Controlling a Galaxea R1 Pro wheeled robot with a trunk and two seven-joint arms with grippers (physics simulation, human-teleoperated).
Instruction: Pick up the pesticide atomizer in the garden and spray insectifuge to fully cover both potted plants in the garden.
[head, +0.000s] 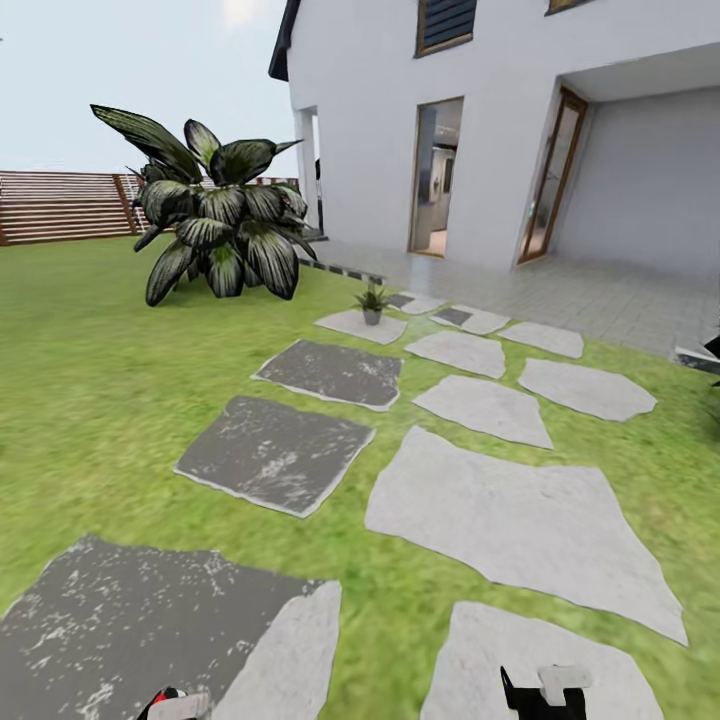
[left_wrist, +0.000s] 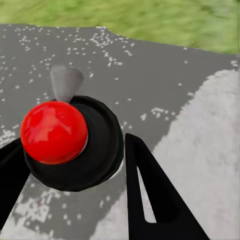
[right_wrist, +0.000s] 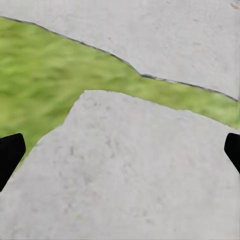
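The left tool (left_wrist: 75, 165) carries the pesticide atomizer (left_wrist: 70, 137), seen from above in the left wrist view as a glossy red ball cap on a black round body with a grey nozzle or trigger piece jutting toward 12 o'clock; one black finger (left_wrist: 150, 200) lies close by the body at its 4 o'clock side and the other at 8 o'clock, so the tool looks pinched on the bottle, held low and near the trunk, likely so it rides steady while the robot travels; in the head view a sliver of red and grey shows at 7 o'clock on the lower edge.

The right tool (right_wrist: 120, 150) is spread wide, its two dark fingertips at 3 and 9 o'clock of the right wrist view with nothing between them, hanging idle over a pale stepping stone (right_wrist: 130, 170) and a wedge of lawn (right_wrist: 45, 85).

One small potted plant (head: 372, 302) stands at about 12 o'clock of the head view, on a far stepping stone (head: 358, 325) just before the paved porch of the house (head: 500, 130); it is well apart from the robot, so I judge a drive up the stone path comes before any spraying; the second pot I cannot place. The big dark-leaved shrub (head: 215, 215) at 11 o'clock, before the slatted fence (head: 60, 205), is not a target.

No brand, label or writing can be read on the bottle or anywhere else.
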